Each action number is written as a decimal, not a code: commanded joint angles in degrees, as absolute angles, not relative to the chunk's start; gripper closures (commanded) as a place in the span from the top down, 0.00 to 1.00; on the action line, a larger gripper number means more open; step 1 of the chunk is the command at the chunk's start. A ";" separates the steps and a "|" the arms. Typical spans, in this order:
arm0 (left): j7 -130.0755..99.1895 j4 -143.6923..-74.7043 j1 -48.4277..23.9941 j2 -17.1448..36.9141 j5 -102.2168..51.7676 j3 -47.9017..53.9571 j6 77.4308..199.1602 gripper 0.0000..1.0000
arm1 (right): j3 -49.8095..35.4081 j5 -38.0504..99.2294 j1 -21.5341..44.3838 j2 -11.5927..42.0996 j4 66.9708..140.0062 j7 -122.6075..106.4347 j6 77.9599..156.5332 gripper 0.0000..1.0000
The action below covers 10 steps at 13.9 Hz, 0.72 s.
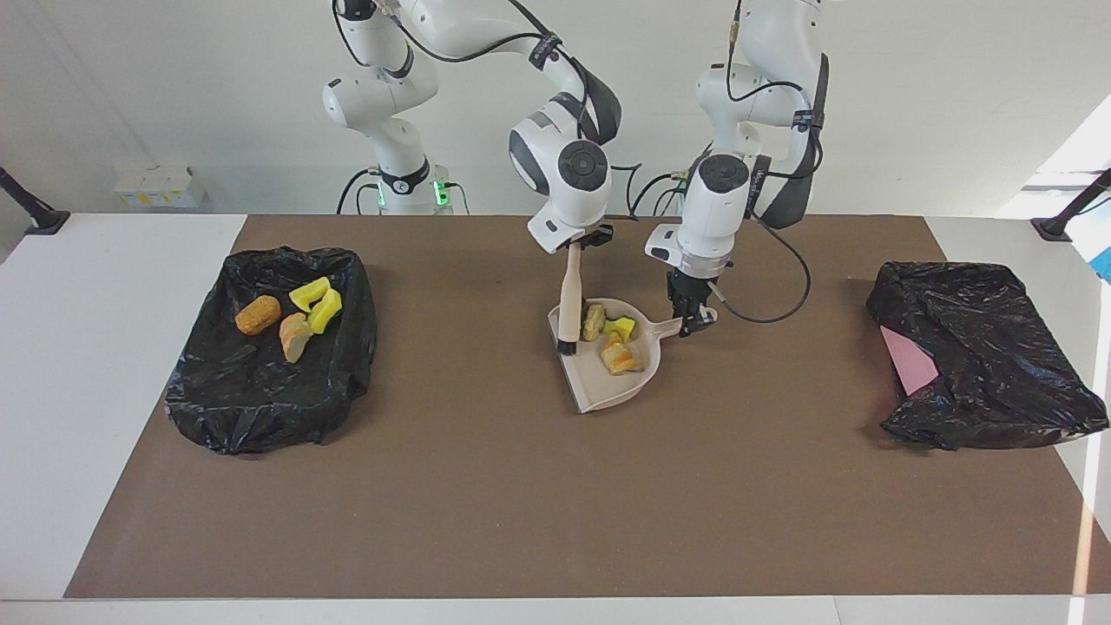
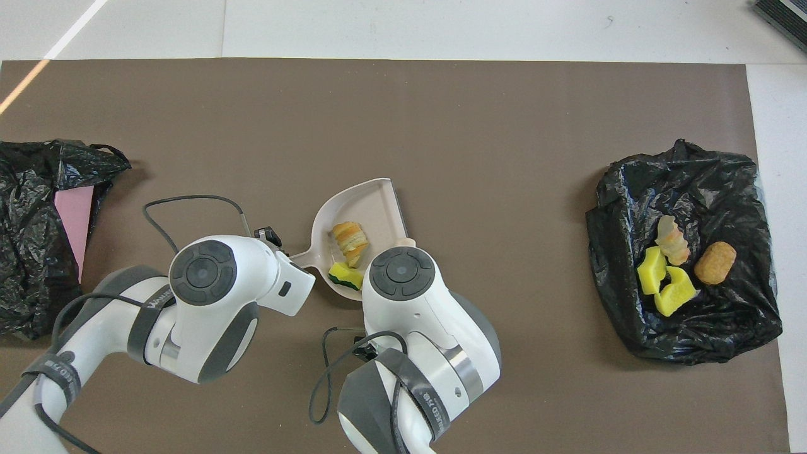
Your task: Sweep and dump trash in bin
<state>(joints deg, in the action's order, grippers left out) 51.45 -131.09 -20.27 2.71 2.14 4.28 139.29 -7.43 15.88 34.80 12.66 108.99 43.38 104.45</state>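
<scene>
The beige dustpan (image 1: 599, 382) (image 2: 372, 205) lies mid-table with three trash scraps in it: a tan one (image 1: 594, 319), a yellow one with a green side (image 1: 621, 329) (image 2: 343, 275) and an orange-striped one (image 1: 620, 357) (image 2: 350, 238). My left gripper (image 1: 694, 319) is shut on the pan's handle. My right gripper (image 1: 580, 243) is shut on the beige hand brush (image 1: 570, 295), which is held nearly level, with its bristles at the pan's rim. The black-bagged bin (image 1: 260, 417) (image 2: 693, 334) at the right arm's end holds several scraps (image 1: 295, 317). In the overhead view both wrists hide their fingers.
A second crumpled black bag (image 1: 989, 373) (image 2: 31, 265) with a pink sheet (image 1: 907, 363) showing lies at the left arm's end. A brown mat (image 1: 555, 503) covers the table between the two bags.
</scene>
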 commanded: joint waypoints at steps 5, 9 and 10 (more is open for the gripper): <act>63.27 -122.36 -12.49 3.25 -2.63 4.13 129.75 0.00 | -7.82 16.96 35.33 7.04 111.43 43.24 101.87 0.00; 69.15 -114.11 -7.75 2.90 -3.69 4.04 118.16 0.00 | -7.91 16.17 40.50 0.11 123.63 43.94 109.84 0.00; 70.91 -111.65 -6.52 2.90 -3.78 4.04 114.99 0.00 | -7.91 16.26 41.91 -2.00 126.79 43.95 111.60 0.00</act>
<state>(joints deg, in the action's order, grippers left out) 67.03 -116.66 -9.08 2.96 -2.43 3.66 121.20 -7.85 15.88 39.96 4.35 118.14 43.39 106.94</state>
